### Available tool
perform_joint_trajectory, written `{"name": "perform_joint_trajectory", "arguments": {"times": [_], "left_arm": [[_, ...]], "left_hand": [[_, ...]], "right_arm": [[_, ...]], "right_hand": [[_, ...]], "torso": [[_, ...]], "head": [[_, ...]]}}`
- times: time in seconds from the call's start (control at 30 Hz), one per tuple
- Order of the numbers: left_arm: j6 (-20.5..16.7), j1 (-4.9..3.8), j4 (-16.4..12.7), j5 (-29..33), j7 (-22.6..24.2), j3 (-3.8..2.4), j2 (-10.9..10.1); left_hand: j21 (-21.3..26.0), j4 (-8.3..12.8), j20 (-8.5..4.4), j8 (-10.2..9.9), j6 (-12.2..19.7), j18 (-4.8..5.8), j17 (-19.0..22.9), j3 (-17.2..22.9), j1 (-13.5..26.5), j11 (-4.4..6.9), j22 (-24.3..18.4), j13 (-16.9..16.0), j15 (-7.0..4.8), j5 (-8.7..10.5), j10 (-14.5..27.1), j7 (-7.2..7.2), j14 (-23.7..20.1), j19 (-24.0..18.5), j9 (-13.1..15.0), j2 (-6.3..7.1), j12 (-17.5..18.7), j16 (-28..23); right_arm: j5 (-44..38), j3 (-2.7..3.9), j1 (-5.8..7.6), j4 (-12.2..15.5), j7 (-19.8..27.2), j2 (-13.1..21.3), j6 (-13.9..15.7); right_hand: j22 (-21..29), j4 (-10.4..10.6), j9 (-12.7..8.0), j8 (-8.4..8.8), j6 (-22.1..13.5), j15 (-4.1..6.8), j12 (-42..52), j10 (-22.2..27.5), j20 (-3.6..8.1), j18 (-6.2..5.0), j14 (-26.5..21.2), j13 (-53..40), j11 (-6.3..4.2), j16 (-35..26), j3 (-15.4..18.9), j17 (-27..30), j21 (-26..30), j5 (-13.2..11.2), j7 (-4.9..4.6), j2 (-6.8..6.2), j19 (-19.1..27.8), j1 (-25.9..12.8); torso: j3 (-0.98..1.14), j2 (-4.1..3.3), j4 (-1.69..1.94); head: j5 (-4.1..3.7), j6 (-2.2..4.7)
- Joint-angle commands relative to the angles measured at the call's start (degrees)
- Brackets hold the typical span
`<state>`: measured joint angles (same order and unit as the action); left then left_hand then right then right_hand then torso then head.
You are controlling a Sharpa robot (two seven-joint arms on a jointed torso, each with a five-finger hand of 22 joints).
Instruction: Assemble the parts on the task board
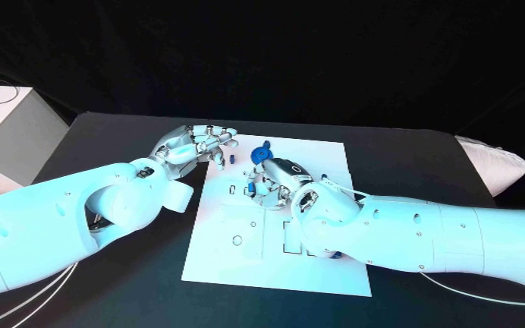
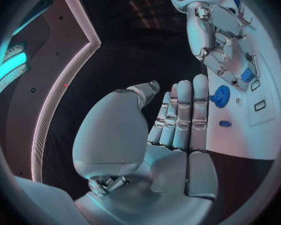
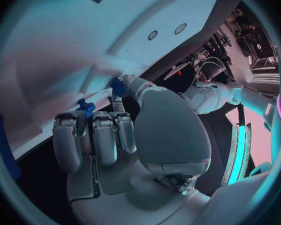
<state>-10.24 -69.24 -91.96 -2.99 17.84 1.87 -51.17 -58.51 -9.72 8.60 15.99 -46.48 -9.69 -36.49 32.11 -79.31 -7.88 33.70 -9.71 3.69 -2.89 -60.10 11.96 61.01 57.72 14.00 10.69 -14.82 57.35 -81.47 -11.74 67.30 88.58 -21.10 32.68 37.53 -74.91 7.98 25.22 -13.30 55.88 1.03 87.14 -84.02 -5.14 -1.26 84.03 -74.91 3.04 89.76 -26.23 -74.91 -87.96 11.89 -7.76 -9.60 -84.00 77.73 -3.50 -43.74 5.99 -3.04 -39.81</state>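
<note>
Right hand (image 1: 278, 182) fingers around blue part (image 3: 119, 87).

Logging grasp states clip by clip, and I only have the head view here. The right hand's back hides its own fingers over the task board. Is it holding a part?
Observer: Yes. In the right wrist view the right hand pinches a small blue part between its thumb and a fingertip, close to the task board.
Operator: And the left hand, is there anything in its palm?
Observer: No. The left wrist view shows the left hand with a bare palm and straight fingers, holding nothing.
Operator: Is anything else hidden under the right hand?
Observer: No. A second blue piece shows against the board right by the right hand's other fingertips, but it lies beyond the hand, in plain view.
</note>
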Motion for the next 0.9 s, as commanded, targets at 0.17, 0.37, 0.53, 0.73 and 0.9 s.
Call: {"name": "perform_joint_trajectory", "arguments": {"times": [0.17,0.37,0.53,0.73,0.9], "left_arm": [[1.2,0.00,-0.1,-0.1,0.1,-0.03,0.1],[1.3,0.01,0.0,-0.1,0.0,-0.02,0.2],[1.4,0.02,0.1,-0.1,-0.1,-0.02,0.2],[1.5,0.02,0.1,-0.1,-0.1,-0.02,0.2],[1.5,0.03,0.1,-0.1,-0.2,-0.01,0.2]], "left_hand": [[-0.2,0.3,0.17,0.3,0.4,-0.93,0.0,0.1,0.0,0.04,0.1,0.0,-0.24,-0.21,0.4,0.20,-0.1,-0.4,0.0,-0.66,-0.2,0.2],[-0.2,0.3,0.17,0.3,0.4,-0.93,0.0,0.1,0.0,0.04,0.1,0.0,-0.24,-0.21,0.4,0.20,-0.1,-0.4,0.0,-0.66,-0.2,0.2],[-0.2,0.3,0.17,0.3,0.4,-0.93,0.0,0.1,0.0,0.04,0.1,0.0,-0.24,-0.21,0.4,0.20,-0.1,-0.4,0.0,-0.66,-0.2,0.2],[-0.2,0.3,0.17,0.3,0.4,-0.93,0.0,0.1,0.0,0.04,0.1,0.0,-0.24,-0.21,0.4,0.20,-0.1,-0.4,0.0,-0.66,-0.2,0.2],[-0.2,0.3,0.17,0.3,0.4,-0.93,0.0,0.1,0.0,0.04,0.1,0.0,-0.24,-0.21,0.4,0.20,-0.1,-0.4,0.0,-0.66,-0.2,0.2]], "right_arm": [[0.5,0.03,-0.30,-0.3,2.1,-0.3,1.6],[0.5,0.04,-0.41,-0.2,2.4,-0.3,2.2],[0.6,0.04,-0.46,-0.2,2.6,-0.3,2.1],[0.8,0.04,-0.54,-0.7,2.7,-0.4,1.0],[1.4,0.04,-0.59,-1.1,3.0,-0.5,-0.1]], "right_hand": [[-13.5,-0.1,0.1,-0.36,0.0,0.19,0.0,-3.0,0.44,0.76,5.8,-12.4,-0.12,-0.1,-0.1,-14.5,-0.3,0.2,0.20,-0.27,-5.1,-0.4],[-13.5,-0.1,0.1,-0.40,-0.1,0.18,0.0,-3.0,0.44,0.77,5.8,-12.4,-0.12,-0.1,-0.2,-14.5,-0.3,0.2,0.20,-0.25,-5.1,-0.3],[-13.5,-0.1,0.1,-0.40,-0.1,0.18,0.0,-3.0,0.44,0.77,5.8,-12.4,-0.12,-0.1,-0.2,-14.5,-0.3,0.2,0.20,-0.25,-5.1,-0.3],[-13.5,-0.2,0.1,-0.46,-0.1,0.18,0.0,-3.0,0.44,0.77,5.8,-12.4,-0.11,-0.1,-0.2,-14.5,-0.3,0.2,0.19,-0.27,-5.1,-0.3],[-13.5,-0.2,0.1,-0.48,-0.2,0.17,0.0,-2.9,0.43,0.76,5.8,-12.3,-0.10,-0.1,-0.2,-14.5,-0.3,0.1,0.18,-0.32,-5.1,-0.4]], "torso": [[-0.04,-0.01,-0.07],[-0.01,0.04,-0.19],[-0.03,0.05,-0.16],[-0.04,0.03,-0.12],[0.02,0.01,-0.11]], "head": [[0.18,-0.16],[0.25,-0.28],[0.17,-0.26],[0.13,-0.28],[0.20,-0.47]]}}
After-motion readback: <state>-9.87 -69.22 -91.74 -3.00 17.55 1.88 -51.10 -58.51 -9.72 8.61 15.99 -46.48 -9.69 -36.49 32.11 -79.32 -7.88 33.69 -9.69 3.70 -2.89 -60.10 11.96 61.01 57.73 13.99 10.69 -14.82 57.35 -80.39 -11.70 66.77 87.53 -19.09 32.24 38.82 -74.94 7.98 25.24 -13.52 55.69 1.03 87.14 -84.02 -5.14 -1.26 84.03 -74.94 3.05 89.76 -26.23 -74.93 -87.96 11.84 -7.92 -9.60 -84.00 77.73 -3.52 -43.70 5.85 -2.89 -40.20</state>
